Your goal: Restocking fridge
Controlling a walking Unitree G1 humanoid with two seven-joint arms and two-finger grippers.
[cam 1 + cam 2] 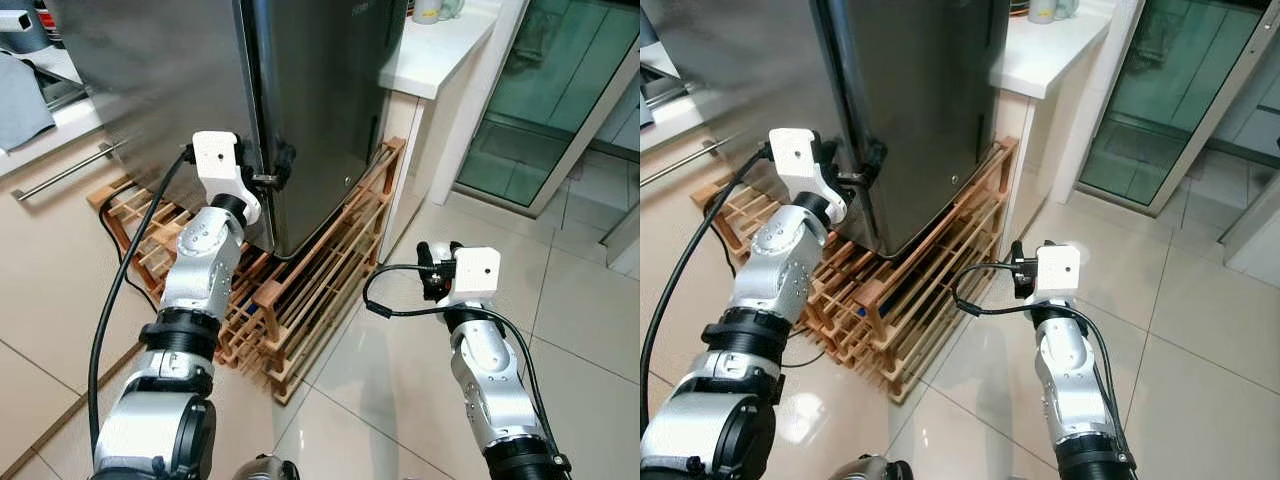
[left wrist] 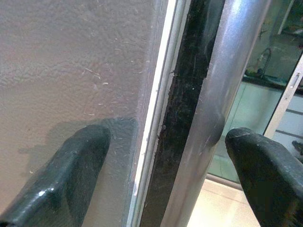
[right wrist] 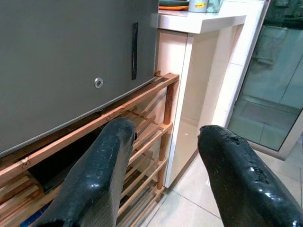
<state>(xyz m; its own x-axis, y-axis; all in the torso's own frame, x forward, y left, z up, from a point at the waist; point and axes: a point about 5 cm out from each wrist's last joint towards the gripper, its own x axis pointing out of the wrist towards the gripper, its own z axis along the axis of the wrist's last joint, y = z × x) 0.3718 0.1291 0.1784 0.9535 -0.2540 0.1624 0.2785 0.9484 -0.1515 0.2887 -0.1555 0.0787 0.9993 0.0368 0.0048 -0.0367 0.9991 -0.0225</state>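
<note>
Glossy beige floor tiles run beneath a stainless fridge that stands on a slatted wooden rack, with a white counter just beside it and a green-tinted glass door further right. At the fridge's lower front edge, the left gripper has its fingers spread either side of the door's vertical metal edge, not closed on it. Right gripper hovers above the tiles, fingers parted and holding nothing, pointing at the rack.
</note>
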